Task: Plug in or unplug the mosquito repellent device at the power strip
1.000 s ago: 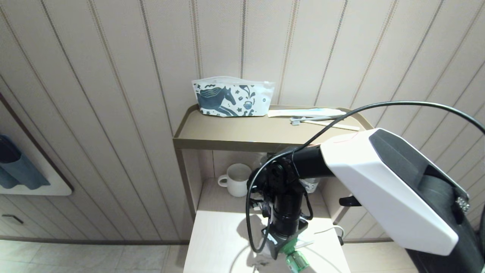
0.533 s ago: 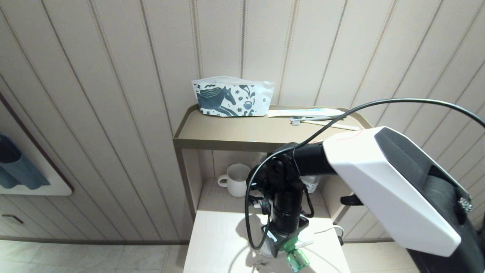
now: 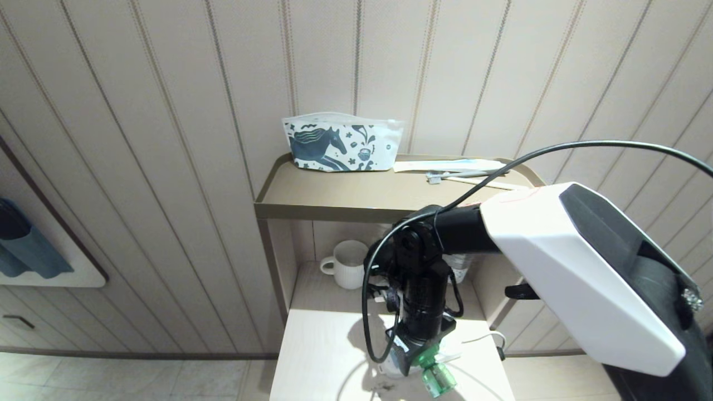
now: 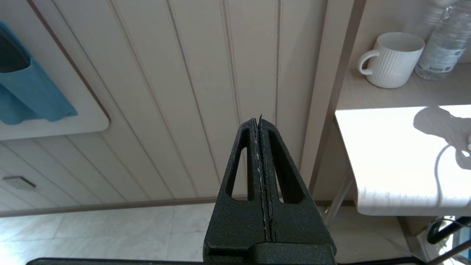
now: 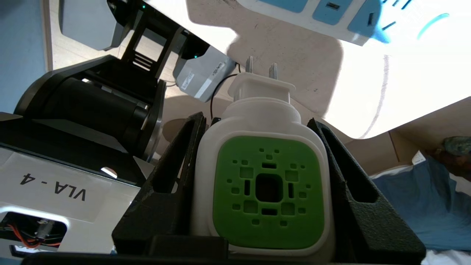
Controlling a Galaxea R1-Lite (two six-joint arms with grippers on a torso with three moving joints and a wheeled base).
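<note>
The mosquito repellent device (image 5: 263, 176) has a smooth, slightly satin white plastic head with a matt green perforated face and two bare metal prongs, and its bottle (image 3: 437, 381) is translucent green plastic. The right gripper (image 5: 265, 191) has jaws of black plastic with a rough, grainy finish. The power strip (image 5: 323, 14) is glossy white plastic with light-blue faces; the mug (image 4: 392, 59) looks like ribbed white ceramic.

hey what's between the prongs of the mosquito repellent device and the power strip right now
Nothing but bare tabletop, seen in the right wrist view. The right pincer holds the mosquito repellent device, whose prongs are clear of the power strip.
</note>
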